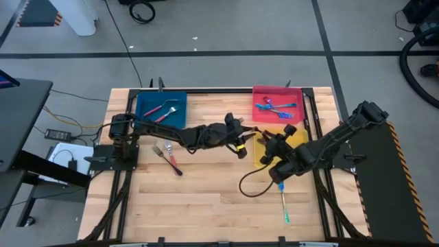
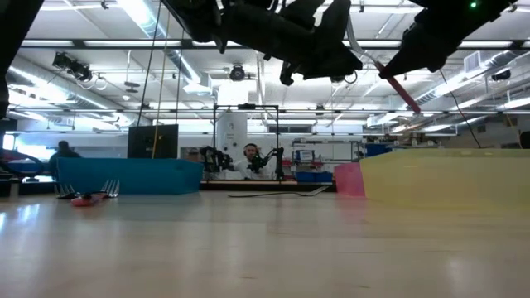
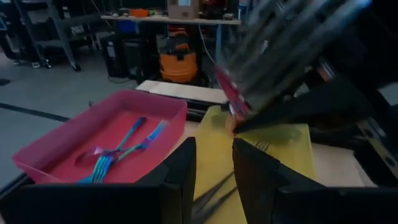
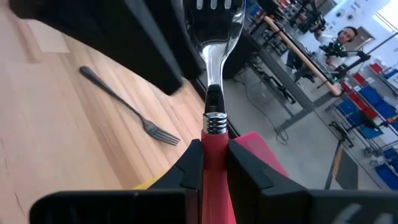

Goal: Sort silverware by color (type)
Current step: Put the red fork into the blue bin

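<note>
A: Trays first, left to right. Blue tray (image 1: 162,110) at the table's far left holds red-handled forks (image 1: 160,110). In front of it, loose on the wood, a grey fork (image 1: 160,151) and another red-handled fork (image 1: 173,163).

B: Left gripper?

A: Left gripper (image 1: 241,130) is stretched out to the middle, next to the yellow tray (image 1: 263,156). Fingers (image 3: 180,177) partly apart, a clear gap, nothing between them. Yellow tray has dark grey forks (image 3: 214,190) inside.

B: Pink tray?

A: Pink tray (image 1: 277,103) at the far right, iridescent blue forks (image 1: 274,107) in it.

B: Right gripper?

A: Right gripper (image 4: 213,155) is raised over the yellow tray, clamped on the red handle of a fork (image 4: 213,93), silver tines pointing away from the wrist. A plain grey fork (image 4: 127,106) shows on the wood beyond it.

B: Anything else loose?

A: One teal-handled piece (image 1: 284,204) on the wood in front of the yellow tray.
</note>
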### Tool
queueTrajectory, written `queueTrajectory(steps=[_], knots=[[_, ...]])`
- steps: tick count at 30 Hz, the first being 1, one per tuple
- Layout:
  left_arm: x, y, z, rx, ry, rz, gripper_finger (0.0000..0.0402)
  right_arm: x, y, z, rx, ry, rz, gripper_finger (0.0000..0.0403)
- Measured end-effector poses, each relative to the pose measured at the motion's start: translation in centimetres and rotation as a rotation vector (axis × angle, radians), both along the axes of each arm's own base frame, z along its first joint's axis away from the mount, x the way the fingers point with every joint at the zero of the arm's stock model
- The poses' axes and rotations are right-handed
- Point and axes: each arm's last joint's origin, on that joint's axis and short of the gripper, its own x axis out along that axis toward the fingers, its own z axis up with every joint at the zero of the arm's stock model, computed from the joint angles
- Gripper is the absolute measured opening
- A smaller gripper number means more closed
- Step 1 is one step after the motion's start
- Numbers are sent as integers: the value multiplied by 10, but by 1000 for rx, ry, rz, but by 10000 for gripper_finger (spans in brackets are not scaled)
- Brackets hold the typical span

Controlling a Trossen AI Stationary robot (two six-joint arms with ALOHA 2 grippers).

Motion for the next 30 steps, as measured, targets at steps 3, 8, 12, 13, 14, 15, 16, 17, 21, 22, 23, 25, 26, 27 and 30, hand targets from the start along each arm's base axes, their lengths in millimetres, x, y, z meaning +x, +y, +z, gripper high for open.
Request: queueTrajectory(steps=[3, 8, 12, 13, 14, 15, 16, 17, 21, 22, 23, 25, 26, 27, 30], knots=[[1, -1, 2, -5, -23, -31, 105, 6, 1, 1, -7, 1, 16, 51], [1, -4, 7, -52, -82, -88, 105, 10, 2, 2, -16, 8, 41, 51], [2, -3, 9, -53, -107, -89, 105, 11, 3, 2, -21, 17, 48, 51], [2, -3, 10, -53, -115, -88, 105, 11, 3, 2, -22, 16, 48, 51], [2, -3, 10, -53, -123, -88, 105, 11, 2, 2, -22, 18, 49, 51], [2, -2, 11, -52, -129, -86, 105, 11, 3, 2, -23, 19, 50, 51], [2, -2, 12, -52, -135, -85, 105, 11, 3, 2, -22, 19, 50, 51], [2, 0, 12, -51, -141, -82, 105, 11, 3, 2, -17, 18, 52, 51], [2, 5, 12, -47, -140, -72, 87, 13, 4, 3, -10, 10, 58, 51], [2, 6, 12, -47, -136, -69, 76, 13, 4, 3, -9, 6, 59, 51], [2, 7, 11, -47, -129, -66, 64, 14, 4, 3, -9, 3, 60, 51], [2, 9, 10, -51, -123, -63, 36, 14, 4, 4, -10, 5, 65, 51], [2, 9, 11, -52, -125, -67, 22, 15, 4, 4, -7, 6, 67, 52], [2, 9, 11, -48, -125, -71, 15, 15, 5, 4, -2, 6, 71, 53], [2, 7, 11, 1, -109, -81, 13, 15, 5, 4, 8, 10, 78, 54]])
